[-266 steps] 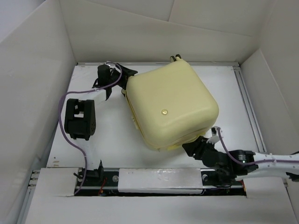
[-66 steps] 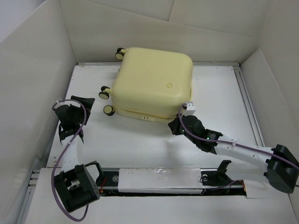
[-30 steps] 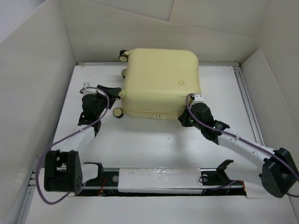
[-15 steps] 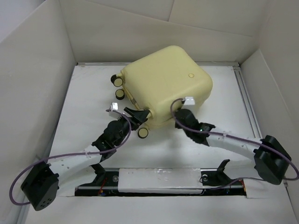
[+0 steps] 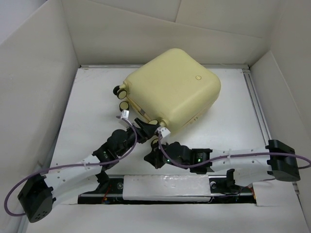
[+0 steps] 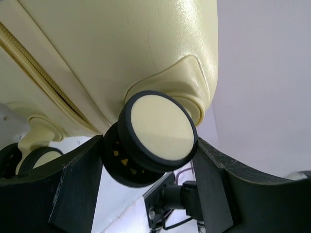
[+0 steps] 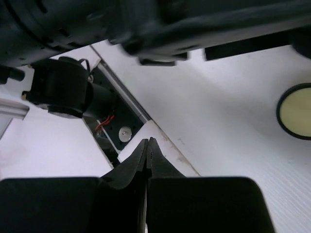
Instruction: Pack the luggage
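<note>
**Right arm swings near, left holds a wheel**

Since half a second ago the right gripper (image 5: 151, 156) has left the luggage's right side and swung to the near middle of the table (image 5: 233, 126), its jaws pressed shut on nothing. The left gripper (image 5: 146, 127) still holds the nearest caster wheel (image 6: 156, 130). It is closed on it, with a finger on each side of the wheel. The luggage (image 5: 172, 90) lies closed at the far centre, turned at an angle.
</note>
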Available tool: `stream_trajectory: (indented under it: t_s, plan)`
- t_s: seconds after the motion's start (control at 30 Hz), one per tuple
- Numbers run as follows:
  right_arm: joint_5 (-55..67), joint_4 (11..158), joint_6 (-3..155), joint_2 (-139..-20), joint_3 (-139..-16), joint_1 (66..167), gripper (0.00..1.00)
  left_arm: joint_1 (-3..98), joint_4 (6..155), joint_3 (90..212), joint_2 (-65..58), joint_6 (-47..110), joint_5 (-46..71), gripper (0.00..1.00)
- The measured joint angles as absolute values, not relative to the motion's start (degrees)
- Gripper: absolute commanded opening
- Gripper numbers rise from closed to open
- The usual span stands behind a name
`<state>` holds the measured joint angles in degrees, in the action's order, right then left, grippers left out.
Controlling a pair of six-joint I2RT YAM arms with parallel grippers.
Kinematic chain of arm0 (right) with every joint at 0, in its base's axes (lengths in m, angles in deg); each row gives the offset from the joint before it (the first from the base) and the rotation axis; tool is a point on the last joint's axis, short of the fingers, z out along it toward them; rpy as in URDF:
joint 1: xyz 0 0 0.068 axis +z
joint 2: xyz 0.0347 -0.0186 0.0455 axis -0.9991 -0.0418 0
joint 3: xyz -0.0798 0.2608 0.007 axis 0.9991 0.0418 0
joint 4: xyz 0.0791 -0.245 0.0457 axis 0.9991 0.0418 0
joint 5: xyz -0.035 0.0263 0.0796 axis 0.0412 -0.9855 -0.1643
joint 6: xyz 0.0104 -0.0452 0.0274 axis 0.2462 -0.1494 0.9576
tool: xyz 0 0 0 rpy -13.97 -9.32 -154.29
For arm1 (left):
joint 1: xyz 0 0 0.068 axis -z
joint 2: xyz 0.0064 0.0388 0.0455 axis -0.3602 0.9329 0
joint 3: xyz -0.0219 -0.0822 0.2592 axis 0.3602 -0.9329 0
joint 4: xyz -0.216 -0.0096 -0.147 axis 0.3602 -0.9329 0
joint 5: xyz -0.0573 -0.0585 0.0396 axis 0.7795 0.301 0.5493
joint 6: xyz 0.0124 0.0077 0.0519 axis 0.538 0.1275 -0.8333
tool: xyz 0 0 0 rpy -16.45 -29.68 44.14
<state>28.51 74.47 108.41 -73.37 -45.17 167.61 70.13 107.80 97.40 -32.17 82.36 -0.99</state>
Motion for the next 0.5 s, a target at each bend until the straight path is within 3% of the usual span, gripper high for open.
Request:
stream_trajectory:
  t_s: [0.3,0.5]
  plan:
    - [41.38,87.58,111.03,-61.92,-40.95,163.41,0.0,67.96,98.81,97.51,-39.09,80.5,1.66,0.0]
    - [44.92,90.36,108.67,-48.67,-30.35,150.76,0.45,67.72,96.69,97.51,-39.55,79.98,1.92,0.0]
